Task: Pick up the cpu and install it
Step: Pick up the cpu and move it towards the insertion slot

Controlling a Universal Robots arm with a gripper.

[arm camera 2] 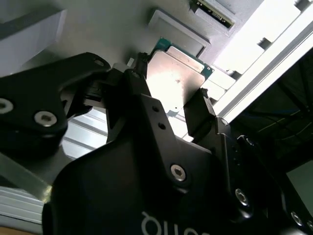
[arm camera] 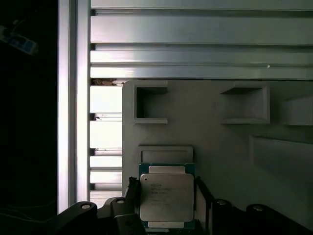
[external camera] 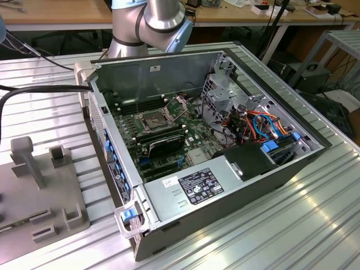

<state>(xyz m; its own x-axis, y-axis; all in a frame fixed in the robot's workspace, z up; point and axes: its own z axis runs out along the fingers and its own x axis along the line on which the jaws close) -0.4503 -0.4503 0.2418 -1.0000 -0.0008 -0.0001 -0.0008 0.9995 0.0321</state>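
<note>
The cpu is a small square chip with a silvery metal top and a green rim. It sits between the two black fingers of my gripper, one finger against each side. In the second wrist view the cpu also lies between the fingertips of the gripper, which is shut on it. Just beyond the chip is a shallow square recess in a grey fixture plate. In the exterior view the motherboard's socket lies inside the open computer case, its metal frame hinged up.
A long black card lies beside the socket. Cables and a drive cage fill the case toward the exterior view's right. A grey fixture with posts stands at that view's left on the ribbed aluminium table. The arm rises behind the case.
</note>
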